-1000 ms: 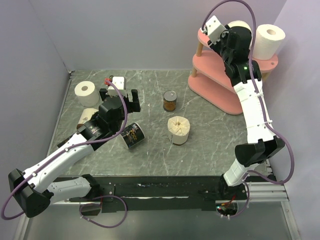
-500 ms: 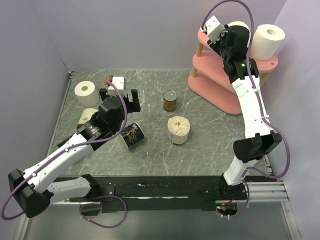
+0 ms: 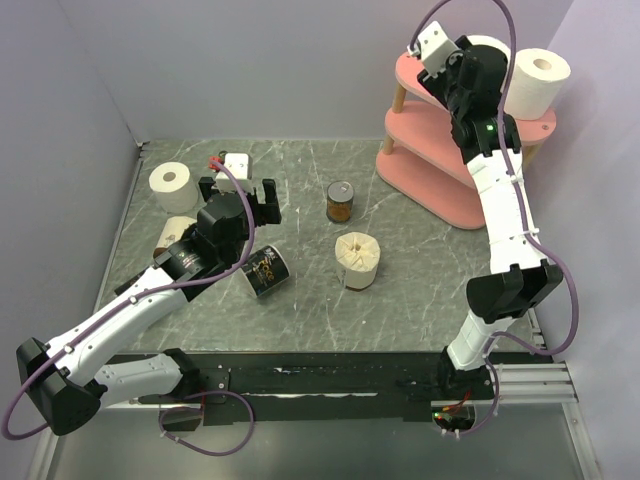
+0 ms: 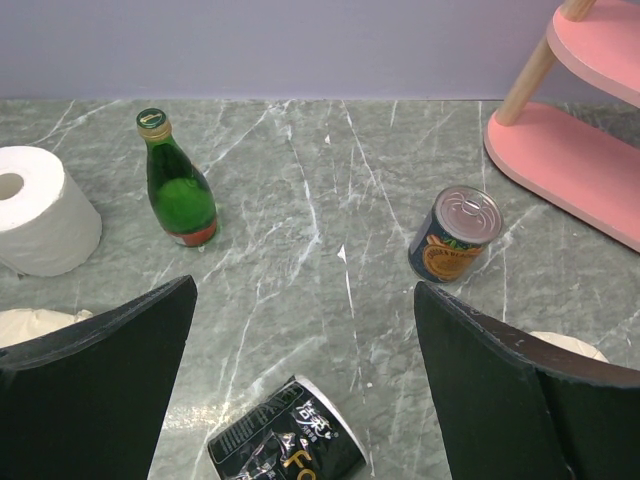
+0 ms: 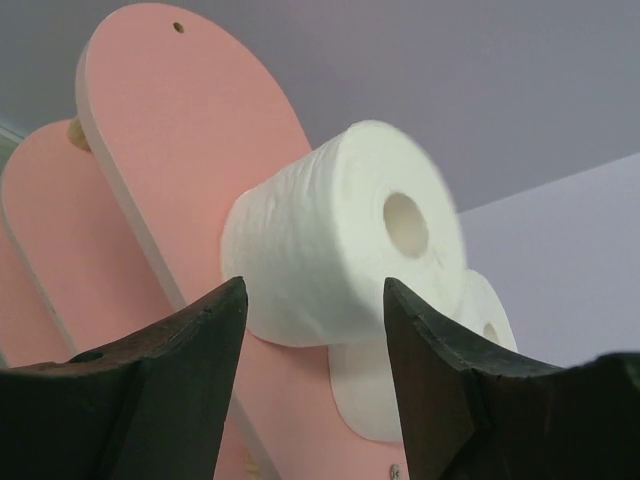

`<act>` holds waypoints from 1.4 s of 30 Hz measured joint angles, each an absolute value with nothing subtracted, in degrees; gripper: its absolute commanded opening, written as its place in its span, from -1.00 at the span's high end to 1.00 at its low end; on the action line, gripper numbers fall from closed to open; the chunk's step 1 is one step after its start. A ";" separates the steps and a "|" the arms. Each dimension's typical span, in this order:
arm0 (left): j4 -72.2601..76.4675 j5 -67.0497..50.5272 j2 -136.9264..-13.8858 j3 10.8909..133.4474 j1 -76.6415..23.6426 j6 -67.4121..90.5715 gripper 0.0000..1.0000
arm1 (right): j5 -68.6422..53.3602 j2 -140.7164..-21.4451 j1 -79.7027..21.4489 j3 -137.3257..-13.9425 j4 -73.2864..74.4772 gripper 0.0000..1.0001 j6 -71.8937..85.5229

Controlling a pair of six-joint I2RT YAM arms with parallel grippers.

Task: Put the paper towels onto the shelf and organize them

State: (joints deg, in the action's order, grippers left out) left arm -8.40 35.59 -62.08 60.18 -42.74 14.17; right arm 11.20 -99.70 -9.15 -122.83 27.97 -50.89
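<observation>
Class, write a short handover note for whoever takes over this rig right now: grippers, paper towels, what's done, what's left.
Left gripper: open, above the table, holding nothing.
Right gripper: open, at the top board of the shelf, facing one roll.
Done: that roll and a second roll stand on the top board.
Left: the third roll sits on the table, far left; shelve it.

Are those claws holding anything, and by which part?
Nothing is held. The left gripper and right gripper have open, empty fingers; the nearest white paper towel roll rests on the pink three-tier shelf.
</observation>
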 measured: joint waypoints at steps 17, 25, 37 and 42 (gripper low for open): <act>-8.34 35.40 -60.69 60.18 -42.74 14.15 -0.93 | 13.67 -99.29 -10.90 -123.24 26.70 -0.35 -47.42; -8.32 36.60 -60.58 60.18 -42.74 14.85 -0.93 | 25.82 -85.54 -29.30 -100.99 20.14 -0.39 -43.55; -15.75 39.70 -61.41 65.39 -39.86 20.78 -0.93 | 26.96 -64.95 -46.24 -75.94 25.85 -0.99 -8.36; -22.35 35.83 -62.22 71.13 -29.21 25.71 -0.93 | 22.55 -57.21 -46.41 -66.70 28.45 -0.99 5.08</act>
